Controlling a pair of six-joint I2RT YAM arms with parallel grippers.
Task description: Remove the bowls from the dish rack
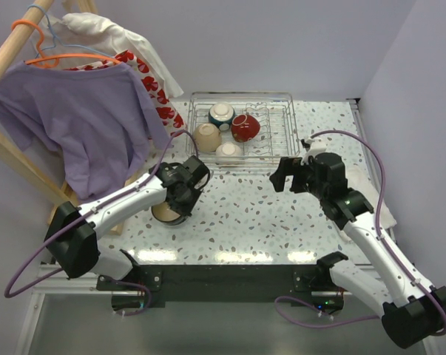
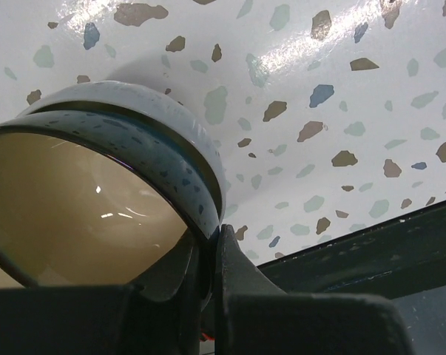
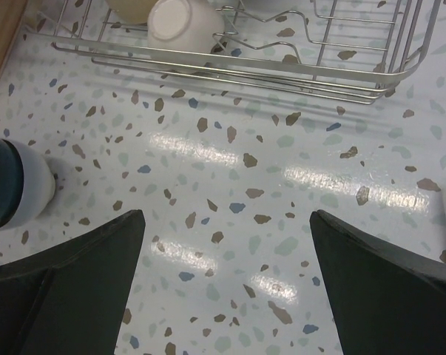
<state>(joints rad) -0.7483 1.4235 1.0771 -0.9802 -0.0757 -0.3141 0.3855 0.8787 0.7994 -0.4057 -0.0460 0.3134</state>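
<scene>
left fingers (image 2: 241, 292) clamped on bowl (image 2: 167, 159) rim, mouth up | right fingers (image 3: 378, 259) apart | rack (image 1: 279, 137) long axis left-right

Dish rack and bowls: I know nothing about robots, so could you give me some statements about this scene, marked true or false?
1. Four bowls sit in the dish rack. True.
2. The right jaws hold a bowl. False: they are open and empty, above the table.
3. The left jaws are shut on the rim of a bowl outside the rack. True.
4. The dark red bowl stands on the table. False: it is in the rack.
5. A purple shirt hangs to the left of the rack. True.
</scene>
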